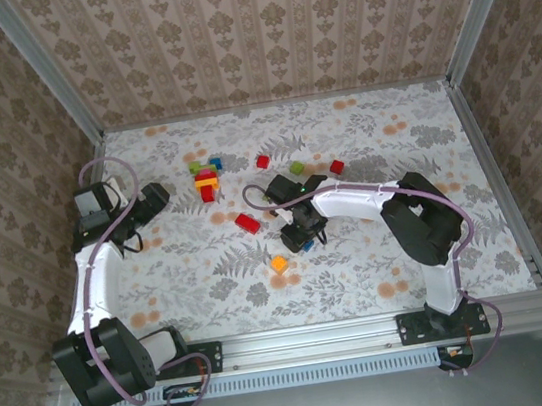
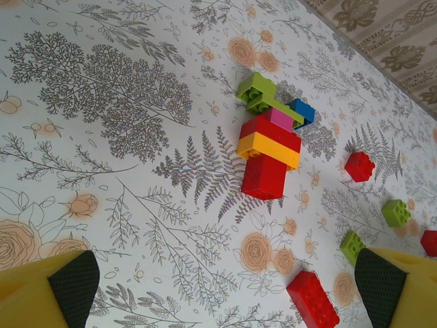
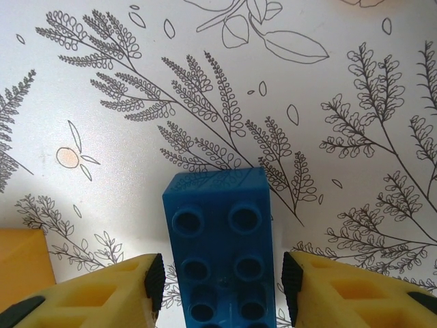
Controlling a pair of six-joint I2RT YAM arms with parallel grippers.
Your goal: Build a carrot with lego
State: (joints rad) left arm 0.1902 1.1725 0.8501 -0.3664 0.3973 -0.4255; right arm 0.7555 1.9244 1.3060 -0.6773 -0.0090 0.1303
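- Centrally on the flowered table, the right gripper points down over a blue oblong brick.
- In the right wrist view that brick sits between the two yellow fingers, studs toward the camera. Its long axis runs straight away from the wrist, parallel to the fingers.
- The jaws stand about half closed around its long sides with only a sliver showing on each side. I cannot tell whether the pads actually pinch it.
- An orange brick lies just beside the blue one, on the near side, apart from it. Its corner shows at the lower left of the right wrist view.
- A red oblong brick lies near the right gripper on its left.
- The left gripper hangs at the table's left side with fingers spread wide and nothing between them.
- Ahead of it lies a joined stack of bricks: red, orange-yellow, red, magenta, then green with a blue piece beside. Its long axis points to the far wall, green end farthest.
- Loose pieces lie to the right of the stack: a red square brick, two green bricks and another red one.
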